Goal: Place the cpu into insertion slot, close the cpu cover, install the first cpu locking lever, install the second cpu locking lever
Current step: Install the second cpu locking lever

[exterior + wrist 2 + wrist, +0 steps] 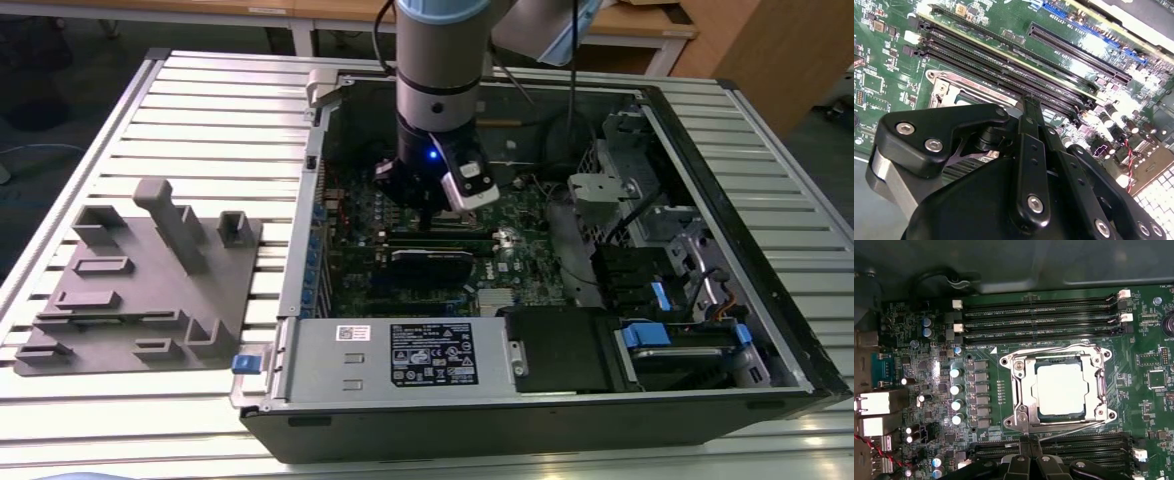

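The cpu, a pale silvery square, lies flat in the insertion slot, whose dark rim shows around it. The silver cpu cover lies down over it, framing the chip in its window. One wire locking lever runs along the socket's side by the memory slots. A second lever slants along the opposite side, its end by my fingertips. My gripper is shut with nothing seen between its fingers, at that edge of the socket. In the exterior view the gripper is low over the motherboard; its tips meet beside a socket corner.
Long black memory slots flank the socket, with more beside my fingers. A row of capacitors stands nearby. The case holds a power supply and drive bays. A grey fixture plate lies at the exterior view's left.
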Controlling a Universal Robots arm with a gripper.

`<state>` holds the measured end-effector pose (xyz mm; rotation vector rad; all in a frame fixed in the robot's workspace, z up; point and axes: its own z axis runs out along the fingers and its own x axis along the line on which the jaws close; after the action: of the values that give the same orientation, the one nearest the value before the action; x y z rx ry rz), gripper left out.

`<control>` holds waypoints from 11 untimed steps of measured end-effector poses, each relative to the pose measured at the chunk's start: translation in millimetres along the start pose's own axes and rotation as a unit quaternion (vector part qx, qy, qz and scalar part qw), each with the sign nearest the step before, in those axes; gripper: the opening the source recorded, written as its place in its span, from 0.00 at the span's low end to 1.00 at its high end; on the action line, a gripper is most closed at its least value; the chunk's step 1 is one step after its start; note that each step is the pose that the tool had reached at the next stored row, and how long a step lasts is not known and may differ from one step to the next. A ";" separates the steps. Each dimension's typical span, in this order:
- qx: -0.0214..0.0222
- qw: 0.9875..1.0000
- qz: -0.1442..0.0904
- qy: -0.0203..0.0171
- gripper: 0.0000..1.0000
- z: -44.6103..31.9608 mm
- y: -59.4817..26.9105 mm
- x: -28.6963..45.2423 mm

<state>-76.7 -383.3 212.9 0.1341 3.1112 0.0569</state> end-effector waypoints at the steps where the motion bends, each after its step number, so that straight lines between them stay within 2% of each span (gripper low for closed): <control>1: 0.000 1.000 0.000 0.000 0.11 0.1 0.4 0.2; 11: -0.003 1.000 0.000 0.000 0.11 4.4 2.9 2.9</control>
<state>-79.2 -379.9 208.6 0.1350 3.1111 0.0669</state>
